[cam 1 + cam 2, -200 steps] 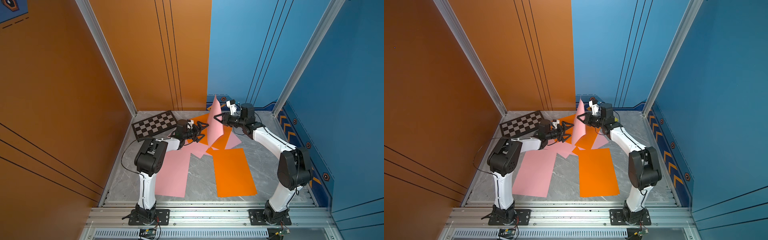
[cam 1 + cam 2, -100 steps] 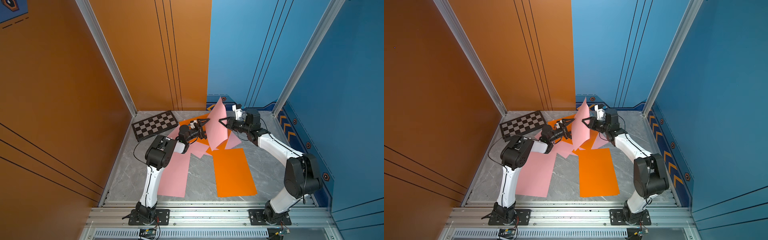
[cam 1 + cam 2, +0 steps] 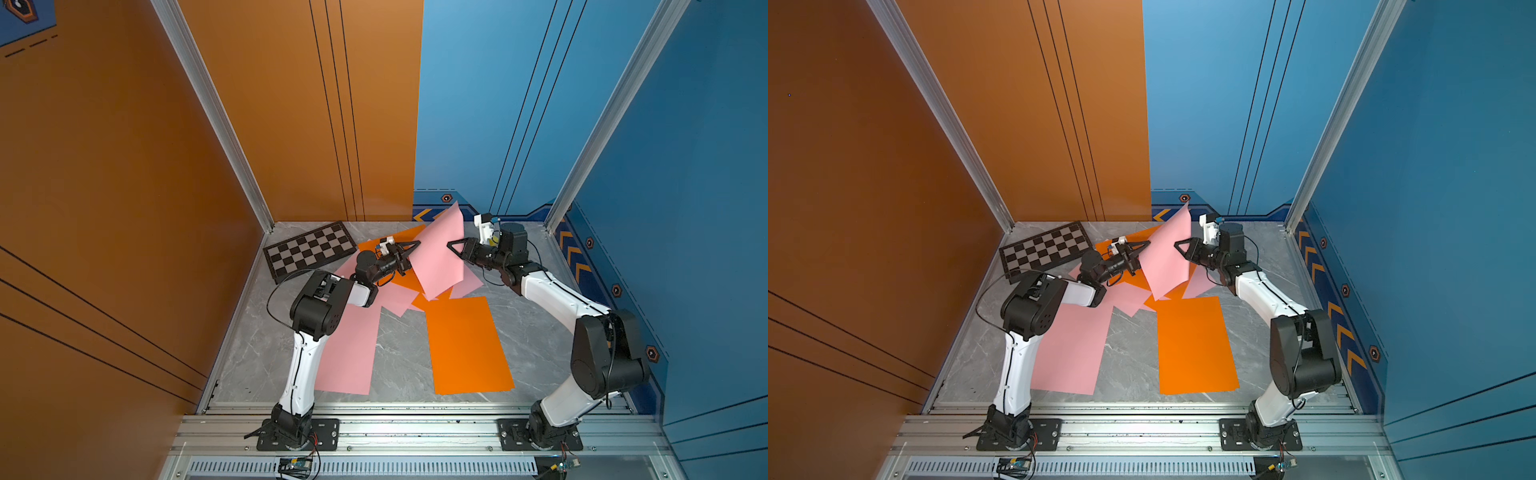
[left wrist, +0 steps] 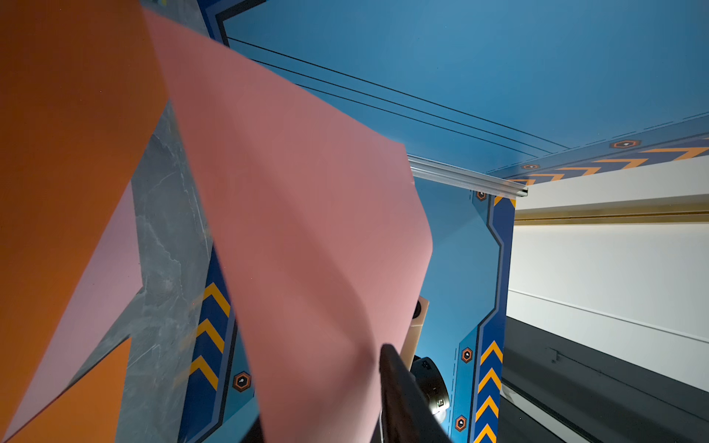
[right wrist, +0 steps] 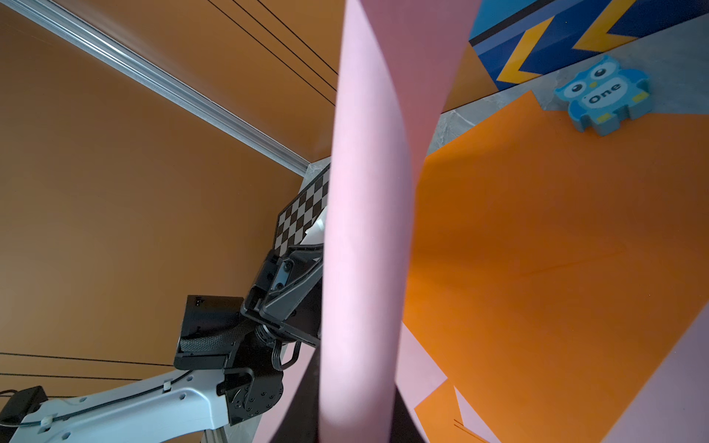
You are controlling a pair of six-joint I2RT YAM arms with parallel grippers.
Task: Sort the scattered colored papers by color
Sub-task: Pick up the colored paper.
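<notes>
Your right gripper (image 3: 452,246) is clamped on one edge of the raised pink sheet (image 3: 438,255), which stands nearly upright over the far half of the table, between your two grippers. Its top corner shows against the back wall in both top views. Your left gripper (image 3: 412,246) sits at the sheet's opposite edge with its jaws drawn narrow. In the left wrist view one dark finger (image 4: 399,391) lies against the paper, but you cannot tell whether that side actually grips.

Under the raised sheet you have a loose pile of orange and pink sheets (image 3: 395,291), overlapping at odd angles. Nearer your bases, a single orange sheet (image 3: 465,345) lies flat on the right arm's side. A flat pink sheet (image 3: 349,357) lies on the left arm's side, partly hidden by that arm, on the grey table (image 3: 399,357).

A checkered board (image 3: 309,253) rests in the far left corner, just beside the pile. In the right wrist view a blue owl figure (image 5: 600,97) sits by the back wall, touching orange paper
</notes>
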